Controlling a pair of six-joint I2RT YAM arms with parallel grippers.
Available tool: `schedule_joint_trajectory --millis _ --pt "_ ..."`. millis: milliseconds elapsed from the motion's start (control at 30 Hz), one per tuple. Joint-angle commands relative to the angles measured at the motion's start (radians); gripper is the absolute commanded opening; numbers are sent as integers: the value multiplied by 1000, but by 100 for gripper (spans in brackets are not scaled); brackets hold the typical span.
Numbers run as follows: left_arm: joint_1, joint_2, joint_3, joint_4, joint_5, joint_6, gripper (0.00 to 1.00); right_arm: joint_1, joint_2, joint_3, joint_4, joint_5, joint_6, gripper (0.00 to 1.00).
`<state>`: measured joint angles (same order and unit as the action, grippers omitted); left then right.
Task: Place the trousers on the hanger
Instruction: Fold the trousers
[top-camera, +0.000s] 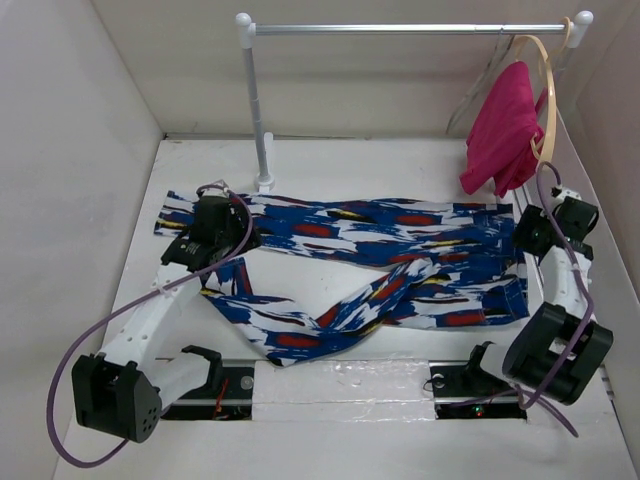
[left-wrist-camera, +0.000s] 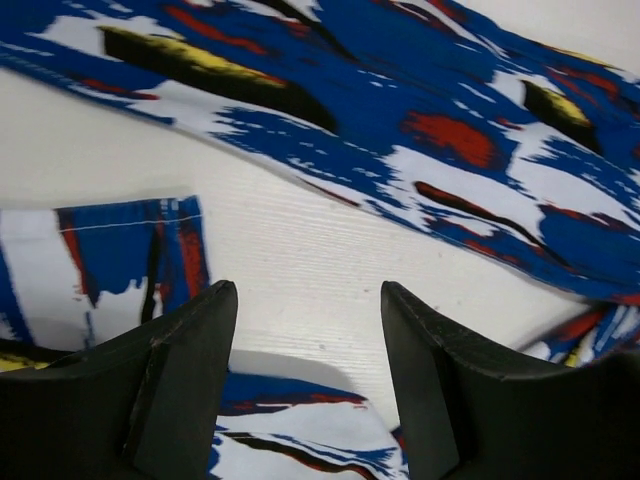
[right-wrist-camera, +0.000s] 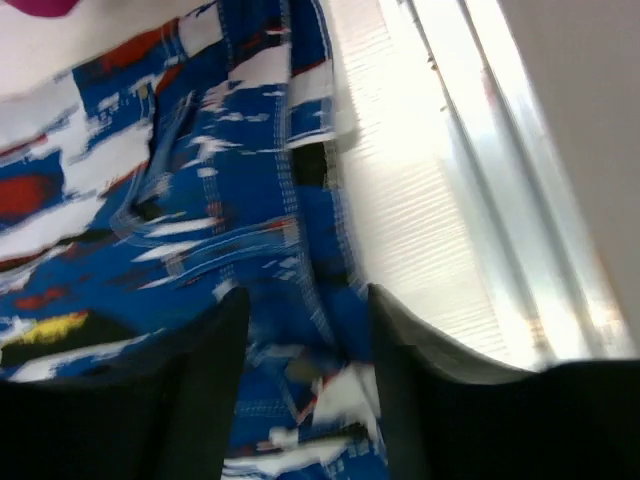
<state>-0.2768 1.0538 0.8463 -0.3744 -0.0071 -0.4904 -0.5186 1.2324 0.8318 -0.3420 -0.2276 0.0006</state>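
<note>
Fingers of the left gripper (left-wrist-camera: 310, 300) are standing apart and empty at centre left of the overhead frame, hovering over bare table (left-wrist-camera: 300, 235) between two legs of the trousers (top-camera: 380, 245). These are sprawling flat across the middle, legs forking leftward, showing blue, white, red and black brushstrokes. At far right, the right gripper (right-wrist-camera: 300, 300) is hanging spread open above the waistband.
</note>
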Motion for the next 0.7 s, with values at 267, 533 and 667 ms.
schedule_joint_trajectory --millis 267,533,667 --pt "47 57 17 -195 -203 -148 52 194 -189 -65 -104 -53 -76 58" --pt "343 111 -88 -308 52 -267 46 467 -554 -247 -154 -235 -48 13" --pt "375 49 -104 -325 44 -310 48 586 -487 -234 -170 -291 -108 34"
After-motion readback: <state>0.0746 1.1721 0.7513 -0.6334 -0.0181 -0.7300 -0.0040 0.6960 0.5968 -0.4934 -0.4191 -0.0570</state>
